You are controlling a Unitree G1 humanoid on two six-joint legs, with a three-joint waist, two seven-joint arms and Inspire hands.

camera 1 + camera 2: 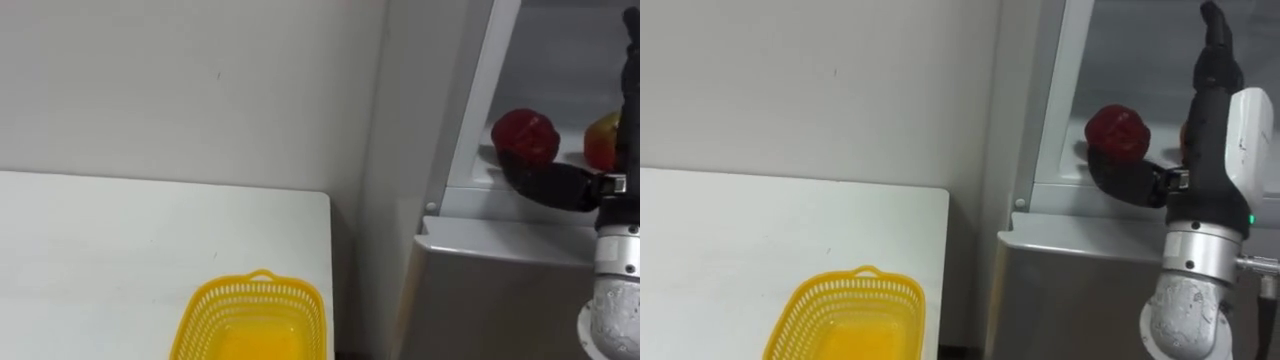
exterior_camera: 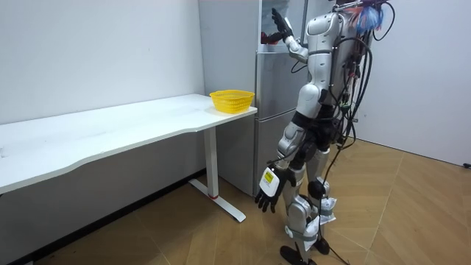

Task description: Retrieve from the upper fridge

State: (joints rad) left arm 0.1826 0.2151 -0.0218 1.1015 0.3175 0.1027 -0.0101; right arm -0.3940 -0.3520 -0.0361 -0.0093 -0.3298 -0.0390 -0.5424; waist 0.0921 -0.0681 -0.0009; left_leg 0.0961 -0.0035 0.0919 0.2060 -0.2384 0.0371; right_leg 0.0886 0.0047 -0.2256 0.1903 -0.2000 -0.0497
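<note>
Right robot hand (image 1: 1206,118) spread just beside red pepper (image 1: 1116,132).

No legible text or signs

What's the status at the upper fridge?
Right hand open beside red pepper, no grip. Left hand open at side. Pepper on shelf. Nothing blocking.

We are noting the right arm reaching up, elbow bent. The right hand (image 1: 1206,140) is standing upright at far right, fingers (image 1: 1214,45) straight and thumb spreading out leftward. The left hand (image 2: 269,193) is hanging low beside the thigh, fingers relaxed, pointing down.
</note>
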